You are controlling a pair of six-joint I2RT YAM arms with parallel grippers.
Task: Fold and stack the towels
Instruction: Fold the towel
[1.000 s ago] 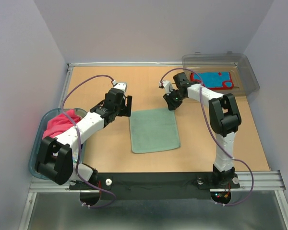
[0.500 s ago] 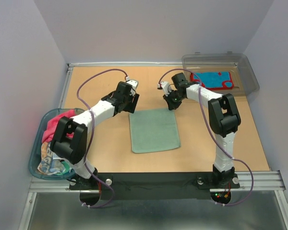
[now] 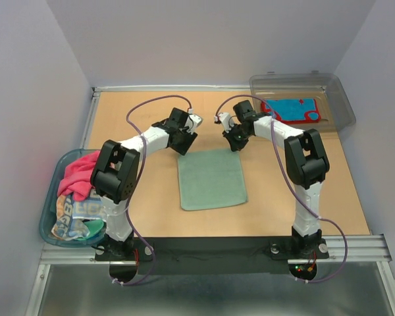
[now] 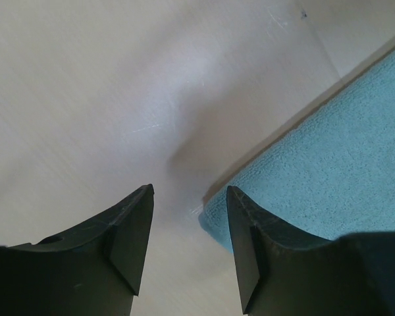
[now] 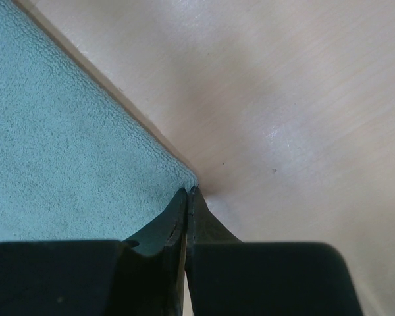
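Teal towel (image 3: pixel 210 179) lies flat mid-table (image 3: pixel 266 197), one layer, about square w/ a slight tilt; its two far corners are what the next move turns on. R claw (image 5: pixel 189 191) is at the far-right corner, fingers clenched tip to tip right on the corner point, so it looks to be pinching the cloth there, tho the bite is v. small. L claw (image 4: pixel 189 197) is at the far-left corner, jaws parted w/ nothing gripped; in the wrist view the corner sits in the gap but hard against the finger (image 4: pixel 245 243) on the towel side, bare table under the other one, so it's off-centre. Judgement: L needs a small shift toward the towel before clenching, else it may catch only the edge or miss; then both arms can draw the far edge back toward the near edge. Each arm has its own corner, neither must reach over. Further out: pink towel (image 3: pixel 79 172) and striped towel (image 3: pixel 76 214) heaped in tub (image 3: pixel 45 210) at left, unfolded; bin (image 3: pixel 342 108) at far right.
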